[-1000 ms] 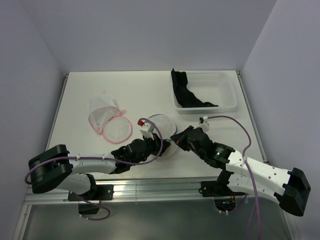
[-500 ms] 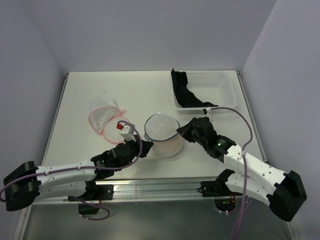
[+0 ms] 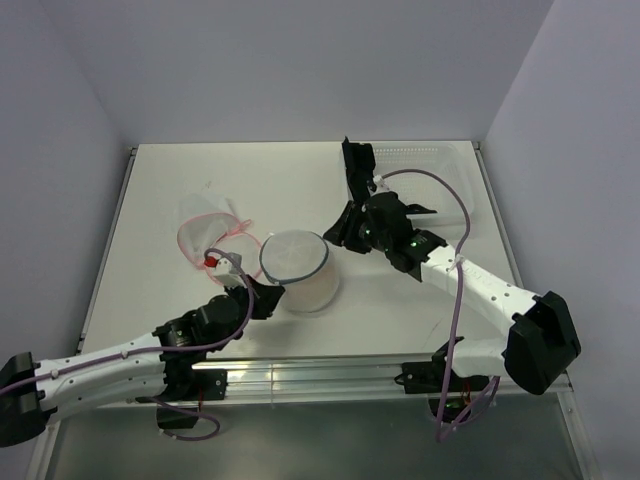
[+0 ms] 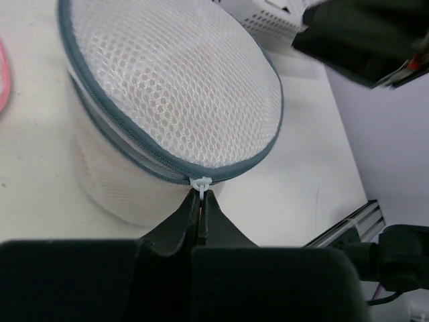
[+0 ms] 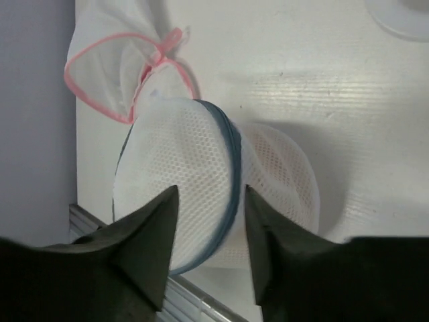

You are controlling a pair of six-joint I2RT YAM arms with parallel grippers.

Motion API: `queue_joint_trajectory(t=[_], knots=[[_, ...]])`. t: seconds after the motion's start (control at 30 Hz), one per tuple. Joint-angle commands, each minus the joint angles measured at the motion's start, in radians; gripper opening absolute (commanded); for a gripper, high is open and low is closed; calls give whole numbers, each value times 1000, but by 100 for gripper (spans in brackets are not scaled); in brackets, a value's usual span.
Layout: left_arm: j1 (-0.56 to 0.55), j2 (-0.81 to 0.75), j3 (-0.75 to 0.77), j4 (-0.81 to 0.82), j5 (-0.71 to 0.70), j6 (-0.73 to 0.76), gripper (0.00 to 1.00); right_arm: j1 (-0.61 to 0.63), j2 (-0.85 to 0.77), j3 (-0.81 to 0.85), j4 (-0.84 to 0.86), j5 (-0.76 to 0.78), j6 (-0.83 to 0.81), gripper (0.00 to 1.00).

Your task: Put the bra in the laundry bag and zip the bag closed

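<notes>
Left arm (image 3: 110, 360) and right arm (image 3: 490, 290): white shells, black joints, matte black jaws; a thin purple cable (image 3: 466, 228) loops along each.

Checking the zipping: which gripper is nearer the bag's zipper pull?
Left. The left gripper is pinching the zipper pull on the bag; the right gripper hangs open off its far right side.

On the table (image 3: 250, 180), the laundry bag (image 3: 300, 270) stands centre, mesh pouch (image 3: 205, 232) behind-left, basket (image 3: 425, 152) with garment (image 3: 358, 165) behind-right.
</notes>
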Motion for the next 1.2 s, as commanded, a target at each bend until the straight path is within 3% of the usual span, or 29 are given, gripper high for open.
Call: queue_joint_trajectory(t=[0.0,0.07,0.17,0.47,0.83,0.93,0.97,1.03,1.07,1.17], knots=[[-27,109,-9,186,64,65,0,22,-5,93,-93,90,-66,55],[-50,171,15,247,73,78,0,28,-33,99,-129,130,-66,66],[-90,316,54,361,82,106,0,39,-91,90,-185,167,-50,70],[-102,530,149,527,174,143,0,148,-304,-171,-72,110,156,71],[-102,570,195,512,199,160,0,181,-233,-267,90,104,268,69],[-102,566,190,507,199,157,0,183,-206,-274,126,98,283,52],[-102,563,187,499,199,157,0,183,-190,-272,127,98,283,34],[-102,549,187,476,190,154,0,181,-179,-257,112,102,274,21],[-102,540,180,447,184,152,0,171,-174,-248,103,113,254,15],[-101,466,135,395,147,134,0,111,-148,-214,77,98,187,9]])
